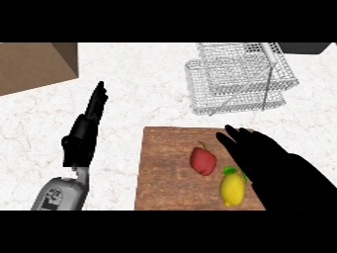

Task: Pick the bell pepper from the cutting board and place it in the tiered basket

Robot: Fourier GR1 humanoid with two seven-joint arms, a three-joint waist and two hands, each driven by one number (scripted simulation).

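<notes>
Red bell pepper [203, 161] lay on grained wooden cutting board [167, 168], right robot hand [255, 148] beside it, fingers apart, left robot hand [83, 138] straight-fingered, wire-mesh tiered basket [236, 79] beyond.

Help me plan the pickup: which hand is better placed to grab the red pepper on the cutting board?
Right hand, likely. It is over the cutting board, fingers open just right of the red pepper. The left hand is off the board, over the counter to its left, farther away.
</notes>
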